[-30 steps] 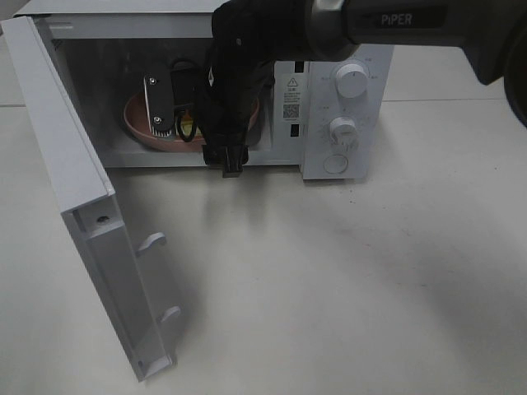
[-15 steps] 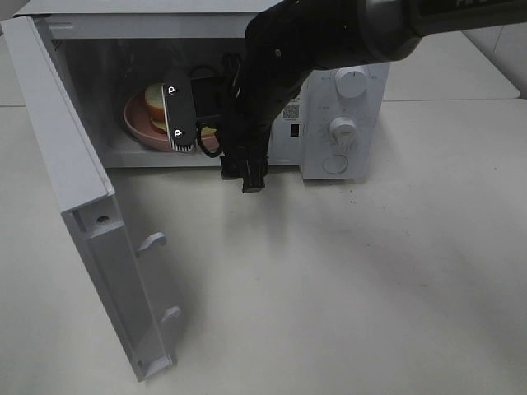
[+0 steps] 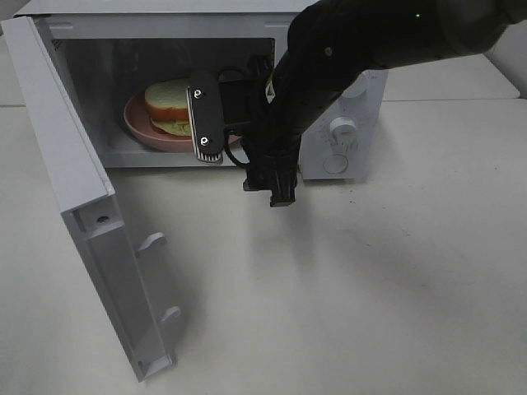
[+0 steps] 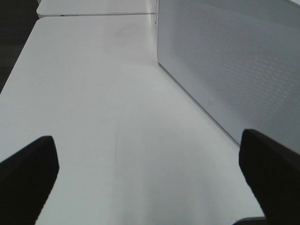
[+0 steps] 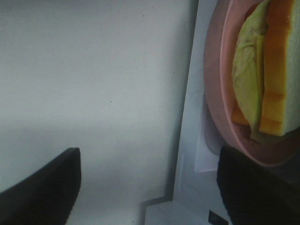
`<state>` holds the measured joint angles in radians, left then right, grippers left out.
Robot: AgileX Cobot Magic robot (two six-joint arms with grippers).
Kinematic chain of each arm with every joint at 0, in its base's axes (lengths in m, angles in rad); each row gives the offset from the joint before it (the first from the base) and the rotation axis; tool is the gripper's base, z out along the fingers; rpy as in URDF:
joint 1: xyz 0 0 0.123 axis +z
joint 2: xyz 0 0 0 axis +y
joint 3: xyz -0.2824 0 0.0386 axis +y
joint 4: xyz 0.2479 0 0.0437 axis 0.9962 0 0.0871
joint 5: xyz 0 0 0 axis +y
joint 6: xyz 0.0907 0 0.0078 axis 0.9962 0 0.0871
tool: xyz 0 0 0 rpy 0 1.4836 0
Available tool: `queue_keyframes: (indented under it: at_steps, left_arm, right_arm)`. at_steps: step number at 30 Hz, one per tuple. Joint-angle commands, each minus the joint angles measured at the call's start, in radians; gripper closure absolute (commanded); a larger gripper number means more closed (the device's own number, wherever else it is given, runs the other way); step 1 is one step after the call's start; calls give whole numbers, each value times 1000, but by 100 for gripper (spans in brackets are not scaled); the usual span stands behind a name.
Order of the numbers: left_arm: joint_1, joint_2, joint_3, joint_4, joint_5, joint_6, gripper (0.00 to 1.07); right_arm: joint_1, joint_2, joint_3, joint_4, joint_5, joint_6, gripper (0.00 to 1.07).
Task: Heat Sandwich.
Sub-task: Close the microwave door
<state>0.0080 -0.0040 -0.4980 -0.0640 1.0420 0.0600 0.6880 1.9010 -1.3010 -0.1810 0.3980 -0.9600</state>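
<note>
The sandwich point(image 3: 169, 107), tan bread with a yellow-green layer, lies on a round pink plate point(image 3: 140, 127) inside the open white microwave point(image 3: 165, 16). My right gripper point(image 3: 216, 123) is at the front of the opening, just right of the plate, open and empty. In the right wrist view the sandwich point(image 5: 269, 70) and plate point(image 5: 220, 117) lie beyond my wide-apart dark fingers point(image 5: 42, 187). My left gripper point(image 4: 150, 178) is open and empty over bare table, next to a perforated white panel point(image 4: 234, 70). It does not show in the exterior view.
The microwave door point(image 3: 82, 206) stands swung out to the front left. The control panel with knobs point(image 3: 342, 132) is at the microwave's right, partly behind my right arm. The pale table point(image 3: 370, 288) stretches in front.
My right gripper has drawn back out of the microwave toward the right and front. The plate stays inside, and the sandwich, hidden before, now shows.
</note>
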Motion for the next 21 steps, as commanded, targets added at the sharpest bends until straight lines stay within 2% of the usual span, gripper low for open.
queue_keyframes:
  at_steps: [1, 16, 21]
  left_arm:
    - [-2, -26, 3, -4, -14, 1, 5]
    - [-2, -26, 3, -4, -14, 1, 5]
    - [-2, -26, 3, -4, -14, 1, 5]
  right_arm:
    - [-1, -51, 45, 2, -1, 37, 31]
    - [0, -266, 274, 9, 2, 82, 31]
    - [0, -361, 349, 9, 3, 162, 31]
